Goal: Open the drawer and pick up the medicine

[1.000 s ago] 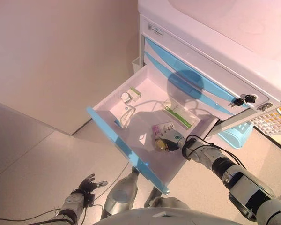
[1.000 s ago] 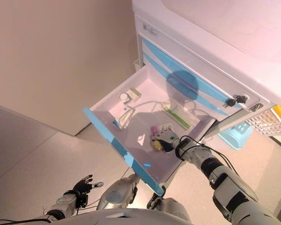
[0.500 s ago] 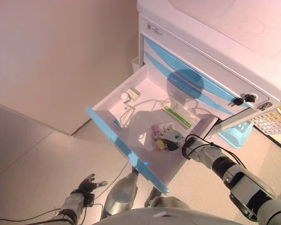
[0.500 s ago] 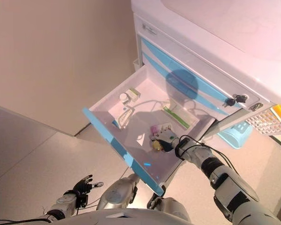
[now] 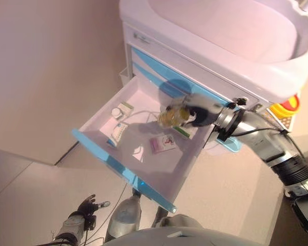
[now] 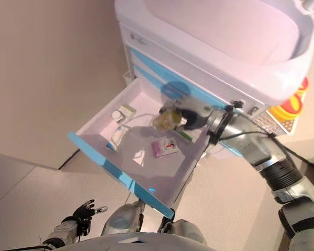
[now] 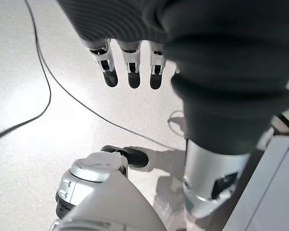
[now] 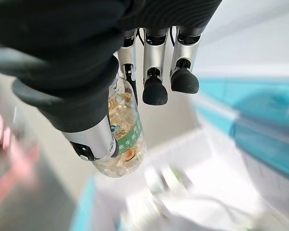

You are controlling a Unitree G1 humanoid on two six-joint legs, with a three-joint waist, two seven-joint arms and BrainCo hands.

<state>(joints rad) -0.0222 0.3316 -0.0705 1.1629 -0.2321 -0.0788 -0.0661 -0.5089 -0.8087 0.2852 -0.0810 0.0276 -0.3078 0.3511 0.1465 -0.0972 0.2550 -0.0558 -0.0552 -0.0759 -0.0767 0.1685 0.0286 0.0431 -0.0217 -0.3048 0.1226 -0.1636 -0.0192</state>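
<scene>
Drawer [image 5: 124,169] of the white cabinet [image 5: 231,51] stands pulled out, blue front panel toward the robot; right hand [image 5: 195,114] is above the drawer's far side, fingers and thumb curled round a clear medicine bottle [image 5: 170,117] filled with amber capsules; bottle is clear of the drawer floor, its green label visible in the right wrist view [image 8: 121,139]. Inside the drawer: pink-printed packet [image 5: 163,143] lying flat near the middle; green-and-white box [image 5: 182,131] just beyond it, partly hidden under the hand; blue-and-white box [image 5: 118,135] toward the left wall; small white round container [image 5: 116,111] and a small box [image 5: 126,107] in the far left corner. Left hand [image 5: 87,206] hangs low beside the robot over the floor [image 5: 36,195], fingers relaxed and spread, holding nothing.
</scene>
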